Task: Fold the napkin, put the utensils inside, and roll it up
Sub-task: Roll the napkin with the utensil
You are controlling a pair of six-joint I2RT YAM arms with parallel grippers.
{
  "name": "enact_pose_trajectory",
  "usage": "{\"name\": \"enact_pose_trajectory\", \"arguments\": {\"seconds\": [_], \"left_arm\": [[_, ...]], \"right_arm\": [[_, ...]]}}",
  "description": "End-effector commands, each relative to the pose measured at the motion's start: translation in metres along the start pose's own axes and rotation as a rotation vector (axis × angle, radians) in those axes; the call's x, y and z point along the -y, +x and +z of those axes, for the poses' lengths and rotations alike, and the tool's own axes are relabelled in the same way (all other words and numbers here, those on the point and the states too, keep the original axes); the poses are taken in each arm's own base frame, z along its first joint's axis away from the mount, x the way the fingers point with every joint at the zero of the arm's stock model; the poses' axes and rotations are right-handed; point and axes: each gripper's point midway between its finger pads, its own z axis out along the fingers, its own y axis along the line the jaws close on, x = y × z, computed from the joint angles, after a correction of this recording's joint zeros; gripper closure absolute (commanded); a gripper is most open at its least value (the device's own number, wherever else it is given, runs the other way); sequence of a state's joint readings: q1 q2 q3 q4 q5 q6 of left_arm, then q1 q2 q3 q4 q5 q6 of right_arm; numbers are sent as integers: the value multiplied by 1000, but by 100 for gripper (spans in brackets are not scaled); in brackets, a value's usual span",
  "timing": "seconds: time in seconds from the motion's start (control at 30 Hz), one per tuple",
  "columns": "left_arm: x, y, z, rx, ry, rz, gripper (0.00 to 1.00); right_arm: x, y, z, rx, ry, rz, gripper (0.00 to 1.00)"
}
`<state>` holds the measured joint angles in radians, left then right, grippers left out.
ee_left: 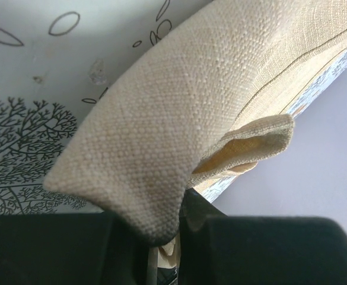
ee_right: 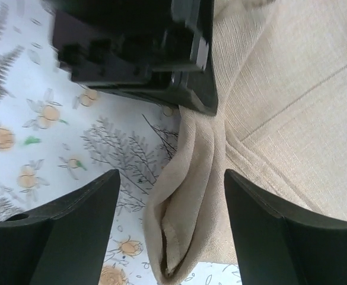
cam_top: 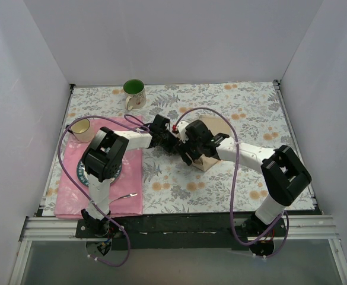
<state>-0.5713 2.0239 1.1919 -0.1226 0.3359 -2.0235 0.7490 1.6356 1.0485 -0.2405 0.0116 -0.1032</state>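
Left arm: rises from the lower left, forearm reaching toward frame centre. Left gripper [ee_left: 167, 234] is clamped on a folded edge of the napkin [ee_left: 179, 119], and that edge is raised off the surface.

Right arm: elbow high at right, forearm reaching left to meet the other. Right gripper [ee_right: 171, 178] has its jaws wide apart, straddling a hanging fold of the same cloth without touching it.

The napkin lies at frame centre, right of the pink placemat [cam_top: 72, 190], largely hidden under both grippers.

Surface: floral tablecloth [cam_top: 244, 113]. White walls on three sides.

Count:
- one napkin
- one utensil [cam_top: 124, 195] seen, near the placemat's lower edge, type unclear
- one green-lined mug [cam_top: 134, 94], upper centre-left
- one yellowish cup [cam_top: 82, 128], at the placemat's upper left corner
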Motion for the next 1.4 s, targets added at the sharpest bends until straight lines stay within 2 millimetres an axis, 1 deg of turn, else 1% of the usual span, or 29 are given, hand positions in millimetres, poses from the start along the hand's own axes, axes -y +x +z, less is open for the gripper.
{"name": "enact_pose_trajectory", "arguments": {"seconds": [0.0, 0.2, 0.27, 0.3, 0.4, 0.43, 0.47, 0.5, 0.57, 0.6, 0.63, 0.67, 0.7, 0.73, 0.77, 0.8, 0.83, 0.87, 0.9, 0.93, 0.97, 1.07, 1.1, 1.17, 1.2, 1.23, 1.27, 1.37], "left_arm": [[-30, 3, -5, 23, -116, -71, 100], [-28, 3, -7, 20, -112, -79, 100], [-27, 3, -8, 22, -110, -81, 100], [-27, 3, -8, 22, -109, -81, 100], [-27, 4, -8, 24, -111, -91, 100], [-27, 5, -8, 23, -113, -92, 100], [-26, 5, -8, 23, -115, -94, 100], [-26, 7, -8, 23, -120, -96, 100], [-27, 6, -9, 26, -123, -103, 100], [-28, 6, -9, 27, -129, -104, 100], [-28, 6, -10, 30, -132, -99, 100], [-26, 1, -12, 56, -128, -71, 100], [-27, 0, -14, 69, -135, -55, 100], [-24, -3, -16, 84, -129, -39, 100], [-21, -5, -19, 98, -122, -23, 100], [-20, -6, -20, 103, -116, 11, 100], [-17, -6, -22, 104, -107, 33, 100], [-13, -7, -24, 106, -92, 59, 97], [-12, -7, -25, 107, -86, 90, 87], [-10, -8, -27, 109, -73, 107, 77], [-2, -8, -34, 119, -32, 127, 60], [5, -13, -46, 150, 22, 178, 43], [14, -13, -55, 156, 52, 215, 36], [24, -19, -66, 174, 77, 246, 31], [32, -19, -76, 181, 100, 266, 29], [35, -19, -81, 184, 107, 286, 28], [38, -22, -87, 189, 106, 288, 28], [43, -20, -102, 194, 121, 326, 27]], "right_arm": [[24, 6, 16, 19, 219, -50, 21], [25, 15, 28, 29, 261, -62, 24], [26, 20, 32, 11, 272, -56, 27], [27, 16, 34, 34, 274, -47, 28], [22, 17, 41, 37, 253, -35, 34], [21, 19, 45, 27, 246, -34, 38], [19, 17, 47, 29, 238, -22, 41], [19, 19, 48, 23, 237, -18, 47], [18, 22, 51, 14, 233, -4, 52], [19, 24, 51, 10, 237, 0, 63], [18, 25, 50, 10, 237, 5, 68], [17, 33, 50, 0, 222, 17, 71], [16, 33, 48, 11, 210, 28, 78], [14, 35, 48, 15, 195, 36, 81], [13, 46, 49, 1, 164, 51, 84], [11, 45, 49, 11, 145, 66, 93], [9, 48, 51, 8, 122, 75, 98], [5, 51, 52, 6, 72, 86, 99], [3, 55, 54, -10, 49, 91, 99], [-4, 58, 56, -16, 0, 96, 99], [-6, 58, 56, -12, -36, 105, 99], [-10, 62, 56, 0, -133, 156, 99], [-10, 64, 57, -6, -154, 167, 99], [-12, 63, 55, 1, -228, 199, 99], [-13, 66, 56, -7, -255, 213, 99], [-13, 62, 53, -4, -300, 234, 99], [-13, 64, 54, -16, -322, 248, 99], [-12, 56, 49, -24, -409, 333, 99]]}}
